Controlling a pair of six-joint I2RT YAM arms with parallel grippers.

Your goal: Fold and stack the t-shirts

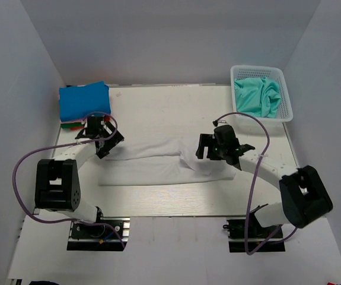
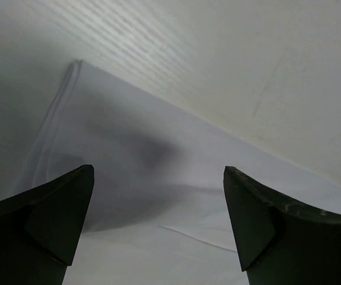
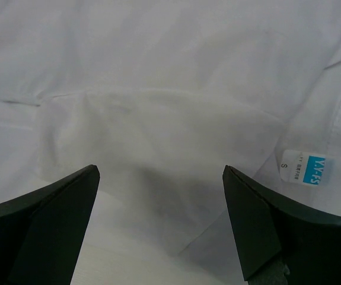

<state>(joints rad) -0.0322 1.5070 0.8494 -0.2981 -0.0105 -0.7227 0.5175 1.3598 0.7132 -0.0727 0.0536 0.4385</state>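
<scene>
l hand [image 2: 158, 178] + r hand [image 3: 161, 175] both spread wide, just above white t-shirt [image 1: 152, 169] (lying on table [image 1: 158, 113]).

White t-shirt [image 3: 170, 89] fills the frame; a soft folded edge crosses the centre. At right, a size label [image 3: 303, 168], white and blue, marked S. At lower left and lower right, the dark fingers [image 3: 51, 225] of the right gripper [image 3: 161, 172], spread wide, with cloth visible between them.
</scene>
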